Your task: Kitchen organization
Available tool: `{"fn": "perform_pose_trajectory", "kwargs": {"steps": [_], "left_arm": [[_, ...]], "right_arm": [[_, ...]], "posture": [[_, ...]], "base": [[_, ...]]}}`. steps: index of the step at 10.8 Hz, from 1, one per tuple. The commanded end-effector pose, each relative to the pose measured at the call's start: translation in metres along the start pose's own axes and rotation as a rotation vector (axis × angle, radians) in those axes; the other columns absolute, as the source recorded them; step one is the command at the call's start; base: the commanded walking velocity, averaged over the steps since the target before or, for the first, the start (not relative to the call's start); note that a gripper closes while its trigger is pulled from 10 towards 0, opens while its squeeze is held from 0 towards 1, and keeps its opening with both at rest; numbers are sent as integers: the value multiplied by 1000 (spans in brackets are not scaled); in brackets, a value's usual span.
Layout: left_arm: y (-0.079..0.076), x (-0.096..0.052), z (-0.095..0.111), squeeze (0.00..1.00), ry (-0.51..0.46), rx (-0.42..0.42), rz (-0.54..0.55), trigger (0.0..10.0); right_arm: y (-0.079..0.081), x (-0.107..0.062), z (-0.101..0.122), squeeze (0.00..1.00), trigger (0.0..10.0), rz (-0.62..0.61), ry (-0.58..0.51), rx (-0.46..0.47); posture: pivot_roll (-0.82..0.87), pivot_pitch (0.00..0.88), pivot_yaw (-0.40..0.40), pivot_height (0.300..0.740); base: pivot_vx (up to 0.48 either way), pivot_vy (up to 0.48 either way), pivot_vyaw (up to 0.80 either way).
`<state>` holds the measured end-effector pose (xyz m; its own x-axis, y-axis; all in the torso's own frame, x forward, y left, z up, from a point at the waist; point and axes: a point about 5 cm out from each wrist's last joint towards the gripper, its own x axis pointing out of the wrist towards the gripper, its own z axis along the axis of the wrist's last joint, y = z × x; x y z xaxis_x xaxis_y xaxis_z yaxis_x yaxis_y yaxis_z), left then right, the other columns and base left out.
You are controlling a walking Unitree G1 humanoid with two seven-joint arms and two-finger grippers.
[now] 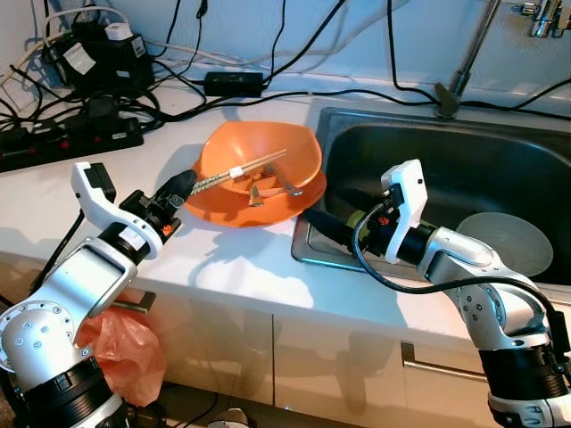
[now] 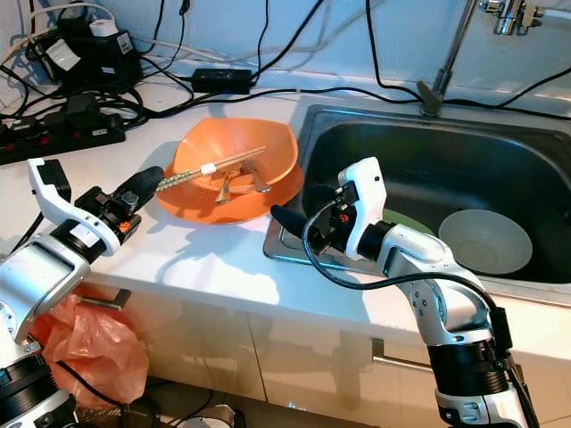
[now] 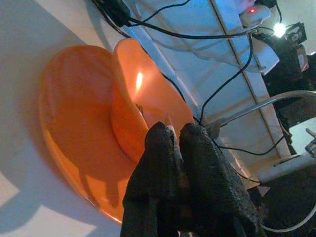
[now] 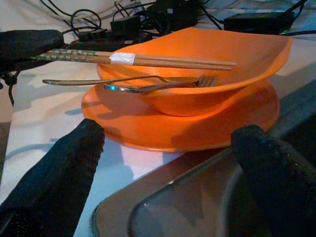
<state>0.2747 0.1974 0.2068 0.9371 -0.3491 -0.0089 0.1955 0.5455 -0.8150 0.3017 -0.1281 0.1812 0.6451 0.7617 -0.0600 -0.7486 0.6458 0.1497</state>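
An orange bowl (image 1: 303,152) sits on an orange plate (image 1: 223,212) on the white counter, just left of the sink. A pair of wooden chopsticks (image 1: 250,167) bound with white tape lies across the bowl's rim. My left gripper (image 1: 183,185) is shut on their near end, at the bowl's left side. A fork (image 4: 163,86) and another metal utensil (image 4: 98,80) rest in the bowl. My right gripper (image 1: 335,214) hovers open at the sink's left edge. Its fingers (image 4: 54,173) stand wide apart and point at the plate.
The steel sink (image 1: 308,250) holds a white dish (image 1: 504,242), with the faucet (image 1: 464,62) behind it. Power strips and tangled cables (image 1: 71,134) crowd the counter's back left. An orange plastic bag (image 1: 125,343) hangs below the counter edge.
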Motion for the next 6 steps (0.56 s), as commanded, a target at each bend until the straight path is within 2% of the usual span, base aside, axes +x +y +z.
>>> {"fn": "perform_pose_trajectory", "kwargs": {"steps": [1,4,6], "left_arm": [[-3,3,1,0,8,-2,-9,0],[-22,4,15,0,-101,-35,-146,0],[-38,8,21,0,-142,-24,-237,0]], "right_arm": [[4,0,3,0,10000,17,-9,-1],[2,0,3,0,10000,-6,-18,0],[-10,0,11,0,10000,-81,-65,8]], "posture": [[215,31,52,740],[217,32,50,740],[215,30,46,740]], "base": [[0,0,0],[0,0,0],[0,0,0]]}}
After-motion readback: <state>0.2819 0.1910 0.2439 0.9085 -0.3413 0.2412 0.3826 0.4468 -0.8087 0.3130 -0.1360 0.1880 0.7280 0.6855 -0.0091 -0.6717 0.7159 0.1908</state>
